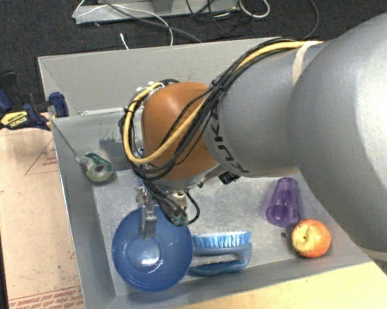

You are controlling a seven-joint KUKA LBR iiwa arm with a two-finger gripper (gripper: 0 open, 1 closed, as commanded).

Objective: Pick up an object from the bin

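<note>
Toward the bin's [89, 256] lower-left corner, the gripper [148, 222] is hanging over the blue bowl [160, 269], beside a blue brush [220, 241]; whether its jaws are gaping I cannot tell.

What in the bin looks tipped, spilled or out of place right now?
Only the purple cup, which seems to lie on its side beside the apple at the right of the bin. The bowl under the claw, the brush and the tape roll look ordinary; nothing spilled.
</note>
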